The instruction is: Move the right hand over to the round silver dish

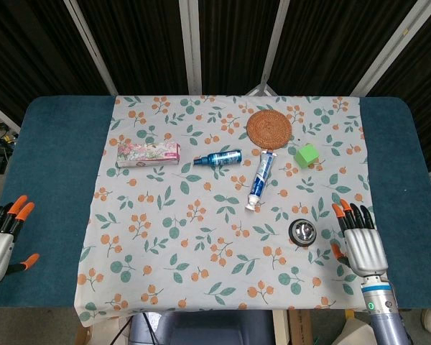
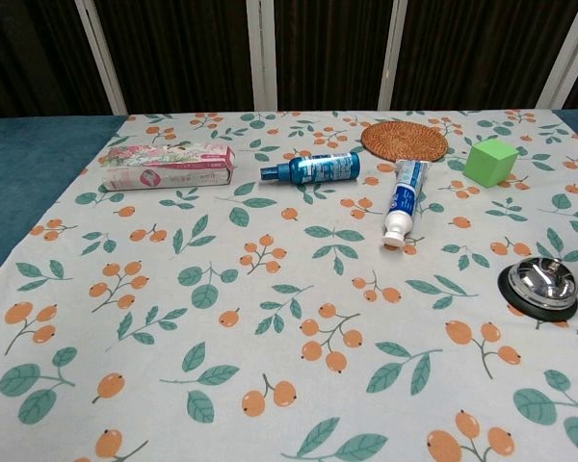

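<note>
The round silver dish (image 1: 303, 231) (image 2: 541, 284), shiny with a dark rim, sits on the floral cloth toward the front right. My right hand (image 1: 360, 244) hovers just right of it, palm down, fingers straight and apart, holding nothing and not touching the dish. My left hand (image 1: 1, 237) hovers at the far left edge over the blue table, fingers spread and empty. Neither hand shows in the chest view.
A toothpaste tube (image 1: 259, 180) lies behind the dish, with a green cube (image 1: 307, 155), a woven coaster (image 1: 270, 129), a blue spray bottle (image 1: 218, 158) and a pink floral box (image 1: 149, 153) further back. The table's front edge (image 1: 223, 310) is close.
</note>
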Action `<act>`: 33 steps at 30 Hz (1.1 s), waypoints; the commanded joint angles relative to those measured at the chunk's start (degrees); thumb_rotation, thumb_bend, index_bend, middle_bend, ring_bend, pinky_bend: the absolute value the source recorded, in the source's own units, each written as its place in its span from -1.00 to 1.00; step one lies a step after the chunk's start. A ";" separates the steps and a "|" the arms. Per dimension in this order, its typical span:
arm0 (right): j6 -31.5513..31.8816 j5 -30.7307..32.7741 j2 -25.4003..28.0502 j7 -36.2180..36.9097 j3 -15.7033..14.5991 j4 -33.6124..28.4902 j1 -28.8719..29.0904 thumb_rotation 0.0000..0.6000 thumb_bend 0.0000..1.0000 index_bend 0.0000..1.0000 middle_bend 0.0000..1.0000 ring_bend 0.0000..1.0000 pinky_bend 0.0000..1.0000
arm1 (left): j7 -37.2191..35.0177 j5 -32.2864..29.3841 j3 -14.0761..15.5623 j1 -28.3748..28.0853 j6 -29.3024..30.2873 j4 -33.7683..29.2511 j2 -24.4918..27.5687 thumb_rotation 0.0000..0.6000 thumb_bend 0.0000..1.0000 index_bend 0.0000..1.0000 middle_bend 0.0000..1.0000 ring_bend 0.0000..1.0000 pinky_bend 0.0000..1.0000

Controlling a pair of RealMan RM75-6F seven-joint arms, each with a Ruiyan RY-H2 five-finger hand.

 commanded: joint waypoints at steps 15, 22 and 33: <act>-5.45 -3.39 -2.03 -0.52 -2.04 -0.09 2.84 1.00 -0.18 -1.00 -1.00 -1.00 -1.00 | -0.26 -0.42 -0.27 -0.08 -0.12 0.36 -0.12 1.00 -0.93 -1.00 -1.00 -1.00 -1.00; -8.83 -3.13 -3.36 -1.28 -2.81 0.73 4.30 1.00 0.28 -1.00 -1.00 -1.00 -1.00 | -0.46 -0.82 -0.36 -0.09 -0.32 0.02 0.12 1.00 -0.93 -1.00 -1.00 -1.00 -1.00; -11.11 0.14 -4.28 -3.38 -2.50 2.18 5.10 1.00 0.31 -1.00 -1.00 -1.00 -1.00 | -0.59 -1.06 -0.19 0.56 0.34 0.21 0.36 1.00 -0.93 -1.00 -1.00 -1.00 -1.00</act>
